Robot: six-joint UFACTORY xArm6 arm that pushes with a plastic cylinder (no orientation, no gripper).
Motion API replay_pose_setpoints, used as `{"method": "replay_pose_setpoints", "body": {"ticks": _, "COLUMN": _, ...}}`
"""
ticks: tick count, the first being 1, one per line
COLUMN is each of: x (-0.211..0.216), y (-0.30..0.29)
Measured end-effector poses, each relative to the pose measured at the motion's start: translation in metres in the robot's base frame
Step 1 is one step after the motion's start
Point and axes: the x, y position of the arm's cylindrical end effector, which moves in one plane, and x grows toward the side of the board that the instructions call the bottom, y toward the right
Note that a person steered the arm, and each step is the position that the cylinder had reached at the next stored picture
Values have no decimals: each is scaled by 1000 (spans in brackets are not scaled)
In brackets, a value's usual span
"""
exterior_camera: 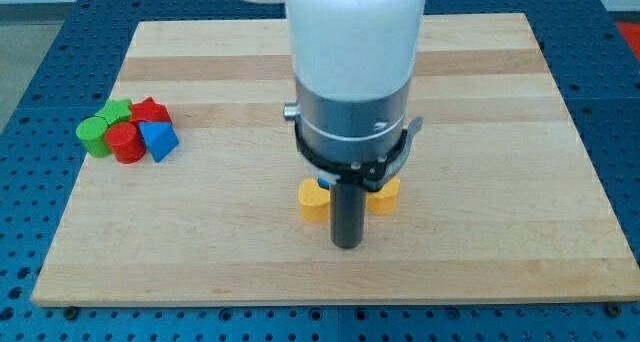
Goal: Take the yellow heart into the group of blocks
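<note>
Resting our tip [346, 245] just beside the yellow heart [314, 201], between it and another yellow block [384, 196]; no claw shows. Group [128, 130] sits well apart, worktop's [480, 132] left.

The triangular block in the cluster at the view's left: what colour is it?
Blue; the camera view shows it.

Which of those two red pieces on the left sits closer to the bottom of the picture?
The red cylinder, beside the blue block. The other red block sits above it.
</note>
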Motion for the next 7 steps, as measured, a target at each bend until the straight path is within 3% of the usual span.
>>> {"method": "replay_pose_setpoints", "body": {"ticks": 5, "x": -45, "y": -32}}
{"method": "replay_pose_setpoints", "body": {"ticks": 7, "x": -50, "y": -73}}
